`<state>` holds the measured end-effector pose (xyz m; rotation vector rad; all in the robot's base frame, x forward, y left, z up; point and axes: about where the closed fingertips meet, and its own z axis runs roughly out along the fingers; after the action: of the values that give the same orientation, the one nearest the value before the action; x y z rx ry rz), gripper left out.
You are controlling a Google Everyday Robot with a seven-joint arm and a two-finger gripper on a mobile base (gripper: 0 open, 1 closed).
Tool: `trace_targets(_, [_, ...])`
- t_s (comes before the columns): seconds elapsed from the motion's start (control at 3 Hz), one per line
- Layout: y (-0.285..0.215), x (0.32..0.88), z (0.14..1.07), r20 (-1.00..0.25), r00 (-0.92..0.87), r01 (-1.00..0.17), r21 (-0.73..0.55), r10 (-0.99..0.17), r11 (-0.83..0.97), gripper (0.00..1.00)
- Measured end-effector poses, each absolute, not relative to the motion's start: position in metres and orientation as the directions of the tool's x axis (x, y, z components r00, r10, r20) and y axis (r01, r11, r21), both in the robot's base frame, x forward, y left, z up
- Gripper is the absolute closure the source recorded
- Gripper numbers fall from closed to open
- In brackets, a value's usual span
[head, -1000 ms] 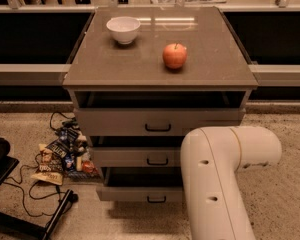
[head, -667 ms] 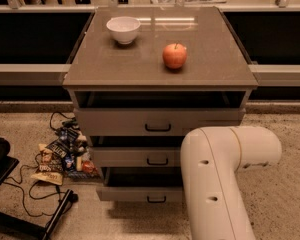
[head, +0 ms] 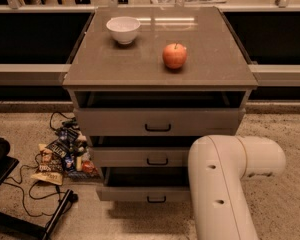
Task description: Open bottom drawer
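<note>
On top of the cabinet point(head: 140, 71): bowl point(head: 123, 29) at back left, apple point(head: 174, 56) right of centre. In the cabinet's lowest tier, under two other drawers point(head: 157, 121), bottom drawer point(head: 147, 193), pulled forward. Left of the cabinet, on the floor: snack packets point(head: 60, 156) and cables point(head: 25, 184). Before the cabinet's right side: robot arm point(head: 225, 184); gripper out of view.

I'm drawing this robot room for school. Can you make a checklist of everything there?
Surface: cabinet top holds a white bowl and a red apple, apart.
Job's things: bottom drawer partly pulled out, black handle at centre.
Clutter: snack packets on the floor, left of the cabinet.
Gripper: out of view; only the white arm shows, lower right.
Cables: black cable looping on the floor, left.
Surroundings: speckled floor; counters behind.
</note>
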<state>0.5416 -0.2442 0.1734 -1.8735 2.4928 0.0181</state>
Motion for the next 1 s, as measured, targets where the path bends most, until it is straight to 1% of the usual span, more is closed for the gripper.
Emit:
trace_targets(0.33, [-0.248, 0.520, 0.179, 0.006, -0.300, -0.954, 0.025, -0.954, 0.300, 0.42])
trace_targets(1.0, [-0.248, 0.506, 0.205, 0.045, -0.286, -0.958, -0.004, -0.957, 0.286, 0.88])
